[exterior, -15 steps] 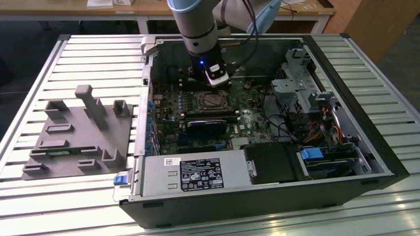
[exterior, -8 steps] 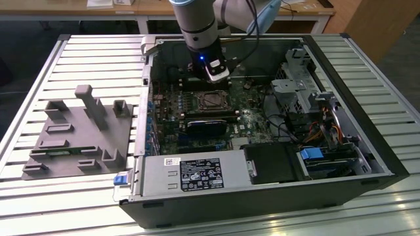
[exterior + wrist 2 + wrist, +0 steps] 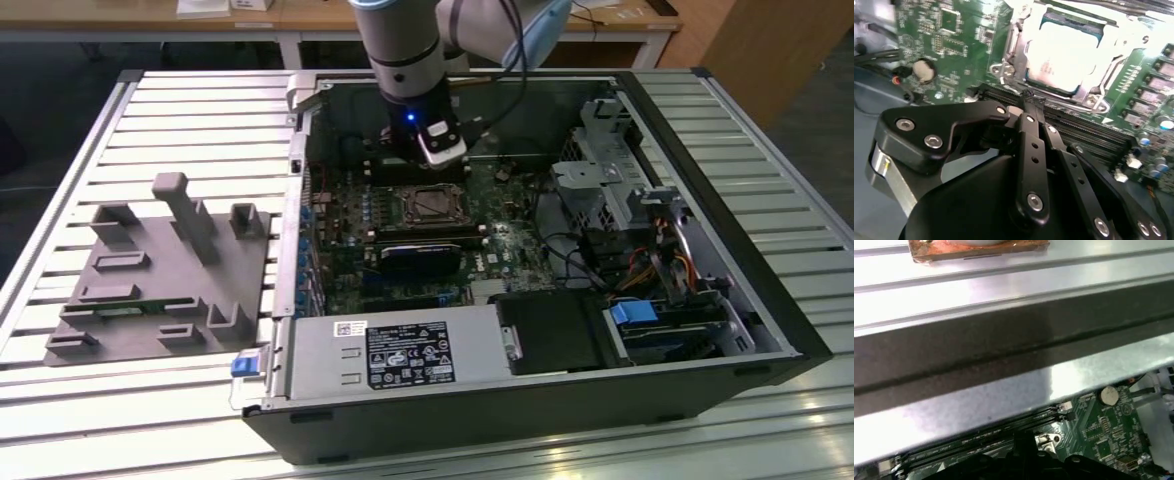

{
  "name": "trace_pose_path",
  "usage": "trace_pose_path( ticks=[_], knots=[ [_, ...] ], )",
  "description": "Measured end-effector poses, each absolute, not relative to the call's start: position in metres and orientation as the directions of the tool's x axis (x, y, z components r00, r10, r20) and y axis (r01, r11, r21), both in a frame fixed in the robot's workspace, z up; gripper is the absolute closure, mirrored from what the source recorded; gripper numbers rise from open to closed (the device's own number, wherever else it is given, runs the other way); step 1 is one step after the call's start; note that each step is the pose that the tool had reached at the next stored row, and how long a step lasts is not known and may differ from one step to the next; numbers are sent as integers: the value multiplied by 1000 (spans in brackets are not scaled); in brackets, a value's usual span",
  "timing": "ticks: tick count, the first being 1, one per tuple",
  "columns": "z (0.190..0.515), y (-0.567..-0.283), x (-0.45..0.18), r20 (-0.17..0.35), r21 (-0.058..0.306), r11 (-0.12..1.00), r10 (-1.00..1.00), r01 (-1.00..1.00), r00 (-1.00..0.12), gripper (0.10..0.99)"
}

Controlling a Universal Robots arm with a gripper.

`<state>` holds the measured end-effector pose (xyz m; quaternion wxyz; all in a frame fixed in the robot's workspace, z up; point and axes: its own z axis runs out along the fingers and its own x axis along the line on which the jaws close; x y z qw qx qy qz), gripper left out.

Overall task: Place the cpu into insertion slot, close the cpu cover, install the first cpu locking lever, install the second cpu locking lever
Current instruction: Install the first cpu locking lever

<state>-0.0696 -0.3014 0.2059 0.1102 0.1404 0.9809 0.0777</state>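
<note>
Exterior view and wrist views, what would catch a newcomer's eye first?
First, the open computer case on the slatted metal table, with the arm reaching in and its gripper over the green motherboard. Next, in the second wrist view, the cpu lying bright in the insertion slot, just beyond the gripper's black linkage.

Grey-silver arm (image 3: 404, 55), black screw-studded gripper (image 3: 1030, 102) (blue light glowing).

Strong overhead glare washes out the pale silver square chip (image 3: 1066, 52) and ribbed metal counter (image 3: 160, 420); both wrist views soft, case interior dim.
</note>
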Motion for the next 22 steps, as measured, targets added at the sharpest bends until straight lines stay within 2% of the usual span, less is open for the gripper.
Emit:
trace_pose_path(
  ticks=[4, 14, 22],
  knots=[
    [206, -301, -66, -151, 152, 952, 289, 267, -945, 980],
    [205, -304, -61, -132, 102, 956, 285, 273, -949, 980],
    [205, -314, -60, -122, 85, 957, 285, 276, -951, 980]
  ],
)
